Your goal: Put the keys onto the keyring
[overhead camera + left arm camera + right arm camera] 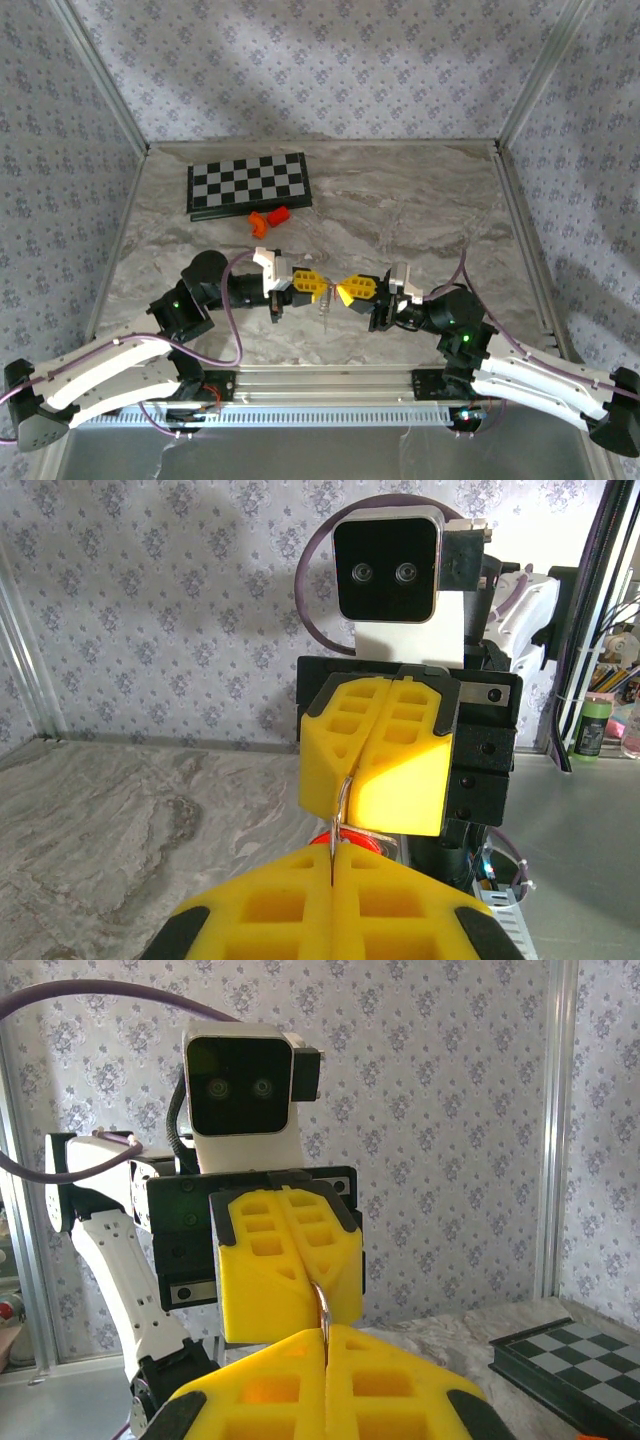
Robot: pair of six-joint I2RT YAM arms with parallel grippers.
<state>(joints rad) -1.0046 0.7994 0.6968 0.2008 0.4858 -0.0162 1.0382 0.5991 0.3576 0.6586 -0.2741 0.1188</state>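
My two grippers face each other tip to tip above the near middle of the table. The left gripper (pixel 312 284) (pixel 333 858) and the right gripper (pixel 346 291) (pixel 325 1334) are both shut on the thin silver wire ring of the keyring (pixel 344 798) (pixel 324 1305), which bridges the small gap between them. The keyring's red tag (pixel 352 842) hangs just under the ring, mostly hidden behind my left fingers. In the top view a thin silver sliver (pixel 324 312) dangles below the gap; I cannot tell whether it is one of the keys.
A folded chessboard (pixel 248 184) (pixel 572 1372) lies at the back left of the marble table (pixel 420 200). An orange block and a red block sit just in front of it. Patterned walls and metal posts enclose the table.
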